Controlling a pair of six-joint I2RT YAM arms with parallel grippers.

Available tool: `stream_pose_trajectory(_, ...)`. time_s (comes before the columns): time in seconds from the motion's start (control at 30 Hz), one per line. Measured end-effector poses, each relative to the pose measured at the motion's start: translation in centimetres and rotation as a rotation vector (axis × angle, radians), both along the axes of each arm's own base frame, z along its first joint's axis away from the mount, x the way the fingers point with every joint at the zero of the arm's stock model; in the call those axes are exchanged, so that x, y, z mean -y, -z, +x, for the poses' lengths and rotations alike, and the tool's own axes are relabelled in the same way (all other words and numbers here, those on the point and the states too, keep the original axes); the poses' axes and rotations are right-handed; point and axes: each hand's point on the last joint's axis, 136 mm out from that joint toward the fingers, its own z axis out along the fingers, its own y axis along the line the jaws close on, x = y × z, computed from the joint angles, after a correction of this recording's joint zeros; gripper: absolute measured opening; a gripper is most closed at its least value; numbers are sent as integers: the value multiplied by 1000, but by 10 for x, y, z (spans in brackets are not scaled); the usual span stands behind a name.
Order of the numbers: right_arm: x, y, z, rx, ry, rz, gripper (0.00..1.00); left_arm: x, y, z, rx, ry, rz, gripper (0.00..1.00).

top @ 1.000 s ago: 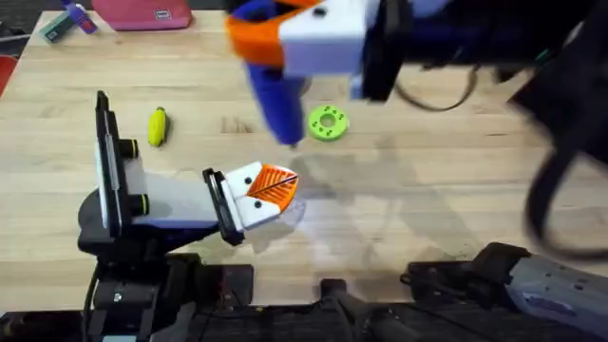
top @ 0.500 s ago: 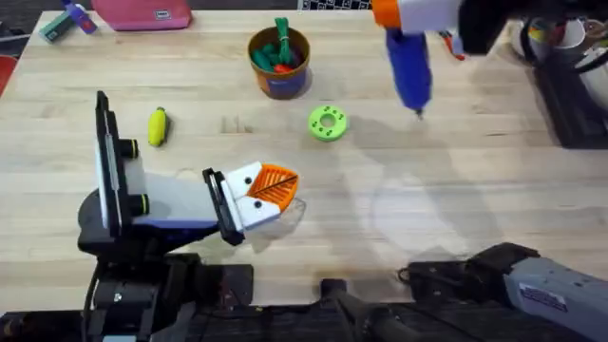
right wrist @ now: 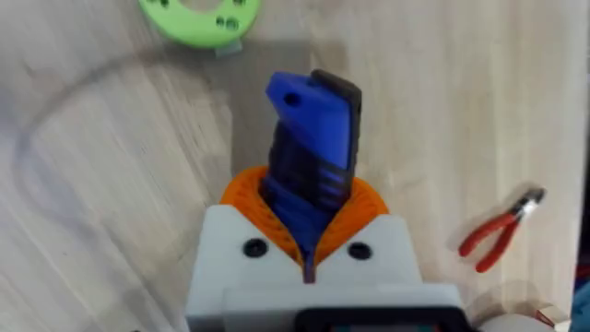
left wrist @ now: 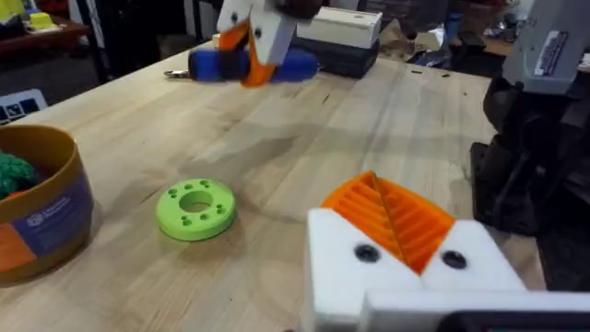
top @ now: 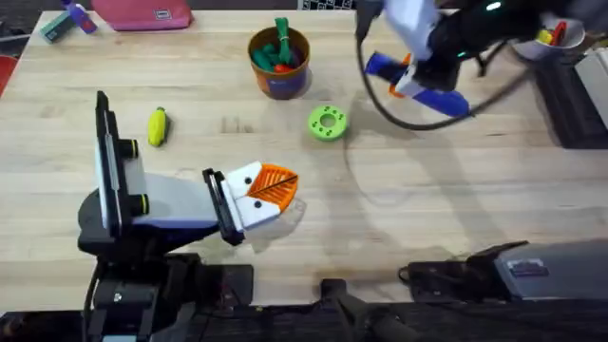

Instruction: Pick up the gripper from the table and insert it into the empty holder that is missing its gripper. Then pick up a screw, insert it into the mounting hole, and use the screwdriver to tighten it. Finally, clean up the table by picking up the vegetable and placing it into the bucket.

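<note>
At six o'clock on the pale wooden table (top: 456,209), the left gripper (top: 269,195) rests low, its white finger blocks pressed together with the orange ribbed pads (left wrist: 396,214) meeting — nothing between them. The small yellow oblong toy vegetable (top: 158,125) lies at about nine o'clock. A flat green plastic ring (top: 328,123) sits near the centre. Beyond it, at twelve, stands the round orange-brown bucket (top: 279,63), green and red toys inside. At two o'clock the right gripper (top: 415,78) clamps the blue pen-shaped electric screwdriver (right wrist: 309,157) — held tilted above the wood. Red-handled pliers (right wrist: 496,231) lie nearby.
</note>
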Motion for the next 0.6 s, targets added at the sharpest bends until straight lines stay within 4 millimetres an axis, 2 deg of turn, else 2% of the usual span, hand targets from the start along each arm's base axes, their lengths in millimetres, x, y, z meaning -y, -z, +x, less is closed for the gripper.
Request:
stream_pose_trajectory(0.2,16,74,9,-165,-32,-165,22,0,0,0,0,0,0,6)
stream_pose_trajectory(0.3,22,100,11,-217,-51,-223,22,0,0,0,0,0,0,6)
stream_pose_trajectory(0.4,26,113,13,-235,-66,-255,22,0,0,0,0,0,0,6)
stream_pose_trajectory(0.57,30,115,15,-235,-75,-281,32,0,0,0,0,0,0,6)
stream_pose_trajectory(0.6,31,115,15,-234,-75,-284,116,0,0,0,0,0,0,6)
